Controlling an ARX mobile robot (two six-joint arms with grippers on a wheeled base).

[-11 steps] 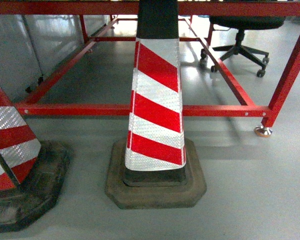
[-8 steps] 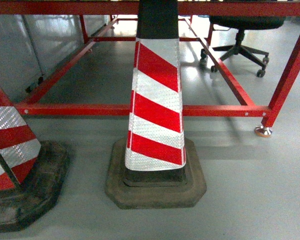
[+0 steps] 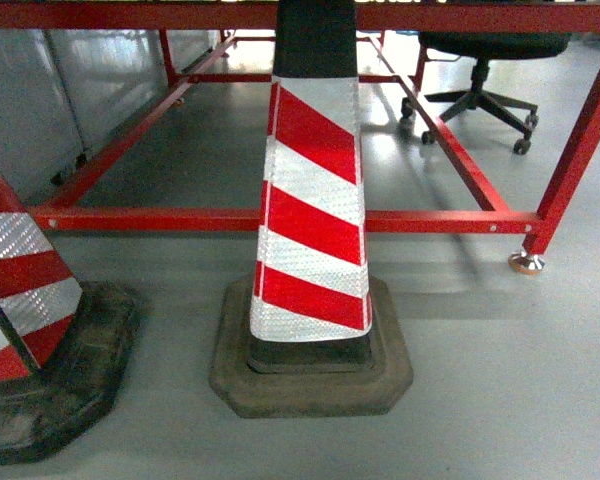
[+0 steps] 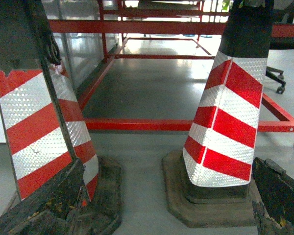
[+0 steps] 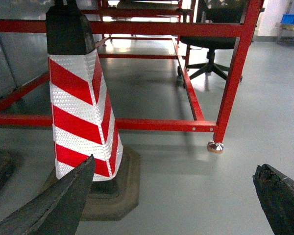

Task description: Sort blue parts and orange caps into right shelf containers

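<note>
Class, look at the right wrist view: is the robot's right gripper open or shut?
Open. The right gripper shows two dark fingers at opposite bottom corners, with bare grey floor between them and nothing held.

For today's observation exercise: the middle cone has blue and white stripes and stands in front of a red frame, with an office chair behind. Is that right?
Not quite. The head view shows the cone striped red and white, not blue and white. The rest holds: it stands in front of the red frame, with the office chair behind.
</note>
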